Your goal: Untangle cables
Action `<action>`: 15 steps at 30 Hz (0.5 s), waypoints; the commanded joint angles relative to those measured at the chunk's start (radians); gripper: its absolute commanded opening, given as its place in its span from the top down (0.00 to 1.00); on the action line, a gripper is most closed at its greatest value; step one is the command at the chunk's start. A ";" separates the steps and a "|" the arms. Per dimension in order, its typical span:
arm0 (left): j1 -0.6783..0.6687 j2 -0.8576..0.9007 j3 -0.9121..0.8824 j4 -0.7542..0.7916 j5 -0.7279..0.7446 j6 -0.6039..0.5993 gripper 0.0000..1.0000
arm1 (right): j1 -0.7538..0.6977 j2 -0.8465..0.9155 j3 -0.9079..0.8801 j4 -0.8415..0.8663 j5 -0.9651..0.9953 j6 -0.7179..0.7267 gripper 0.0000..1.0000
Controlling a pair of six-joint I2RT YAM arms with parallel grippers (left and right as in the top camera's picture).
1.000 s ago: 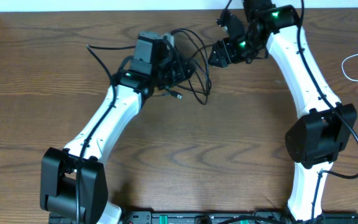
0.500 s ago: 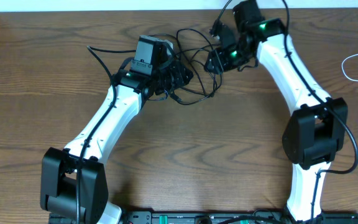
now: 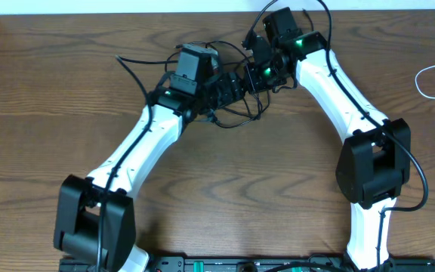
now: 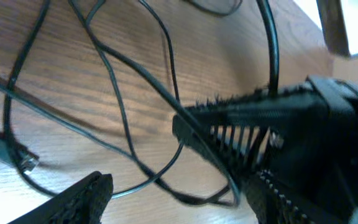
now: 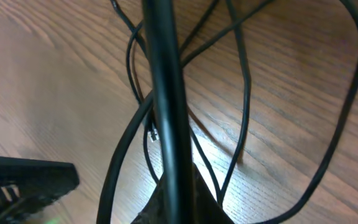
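Tangle of thin black cables (image 3: 240, 115) sits far centre on my brown wooden table (image 3: 51, 113), not yet separated. My left gripper (image 4: 142, 152) is spread around it; my right gripper (image 5: 178, 208) pinches one strand. One thin white cable (image 3: 431, 81) lies apart, far right.

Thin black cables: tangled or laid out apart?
Tangled. The thin black cables cross one another in overlapping loops on the brown wooden table; both wrist views show it.
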 commanded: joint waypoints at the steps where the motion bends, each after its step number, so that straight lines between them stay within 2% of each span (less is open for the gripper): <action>1: 0.003 0.037 0.000 0.032 -0.039 -0.105 0.24 | -0.002 0.002 -0.005 -0.013 0.013 0.028 0.99; 9: 0.003 0.116 0.000 0.130 -0.096 -0.329 0.23 | -0.002 0.002 -0.005 -0.023 0.008 0.027 0.99; 15: 0.003 0.193 0.000 0.204 -0.098 -0.444 0.25 | -0.003 0.000 -0.005 -0.023 -0.021 0.027 0.99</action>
